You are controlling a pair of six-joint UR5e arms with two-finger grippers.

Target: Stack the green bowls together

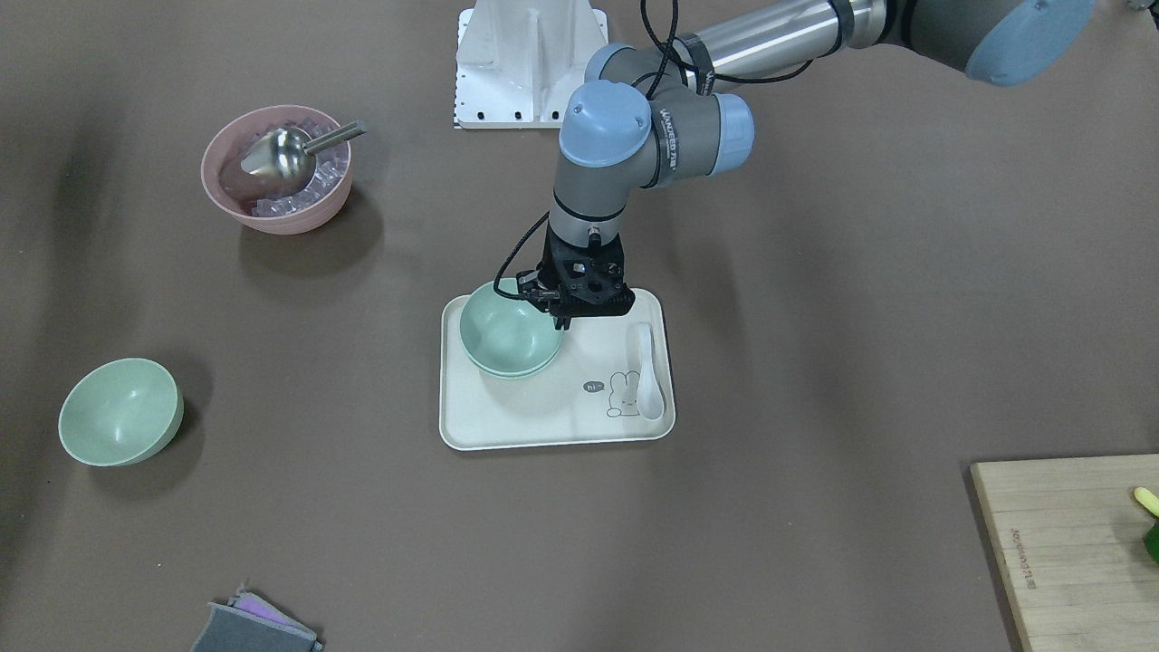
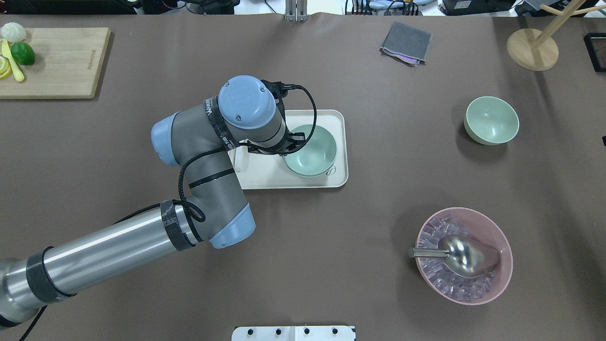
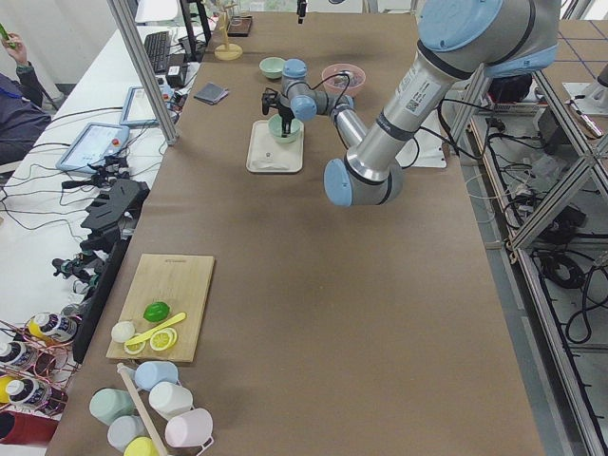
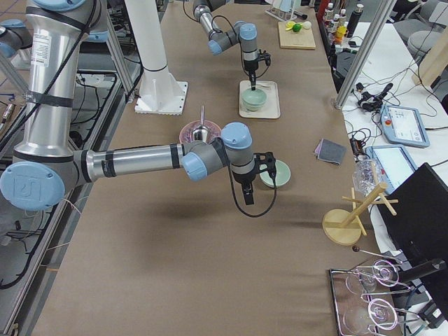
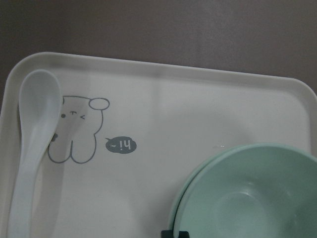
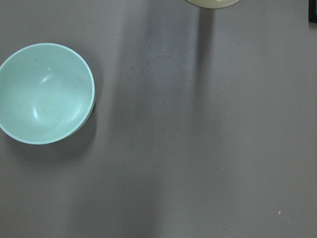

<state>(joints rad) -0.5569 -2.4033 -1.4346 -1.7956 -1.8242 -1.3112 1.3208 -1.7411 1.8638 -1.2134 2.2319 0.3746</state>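
Two pale green bowls [image 1: 507,330] sit nested on the cream tray [image 1: 543,417], also seen in the overhead view [image 2: 310,149] and the left wrist view [image 5: 247,193]. My left gripper [image 1: 560,321] stands upright over the stack's rim on the spoon's side. Its fingertips [image 5: 174,234] sit close together on the upper bowl's rim. The third green bowl [image 2: 491,120] stands alone, upright and empty, on the table; it shows at the left of the right wrist view [image 6: 45,92]. My right gripper [image 4: 249,196] hangs beside it; it is open.
A white spoon [image 1: 648,376] lies on the tray. A pink bowl [image 2: 464,255] holds ice cubes and a metal scoop. A cutting board [image 2: 52,61] with fruit, a grey cloth [image 2: 405,42] and a wooden stand [image 2: 532,47] sit along the far edge.
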